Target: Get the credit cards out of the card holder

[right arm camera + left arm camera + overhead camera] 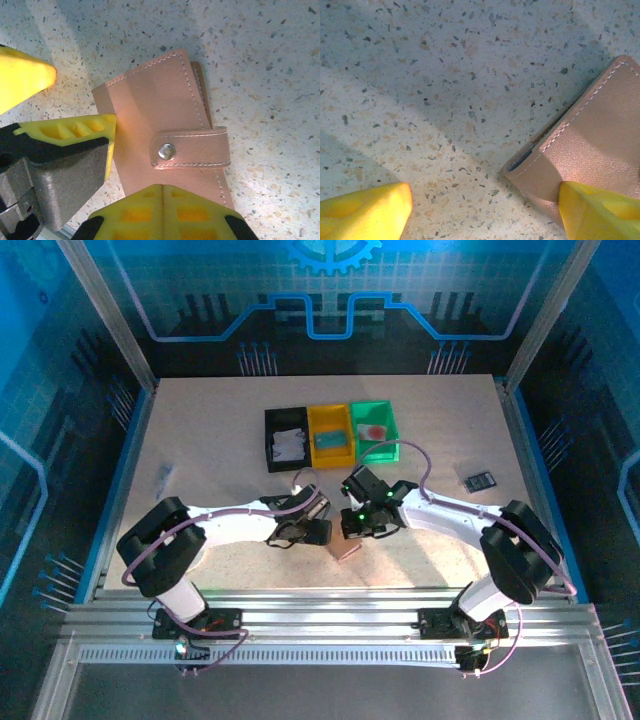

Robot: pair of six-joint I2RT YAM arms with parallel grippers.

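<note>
Card holder (165, 115) snapped shut, left gripper (485, 200) spread beside it, right gripper (162, 192) clenched

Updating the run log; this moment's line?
card holder: closed, strap snapped, on table | left gripper: open at its edge | right gripper: shut over it

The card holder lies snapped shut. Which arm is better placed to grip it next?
Left, probably. The left gripper stands open with one finger at the edge of the card holder; the right gripper is shut over it and would have to open first.
</note>
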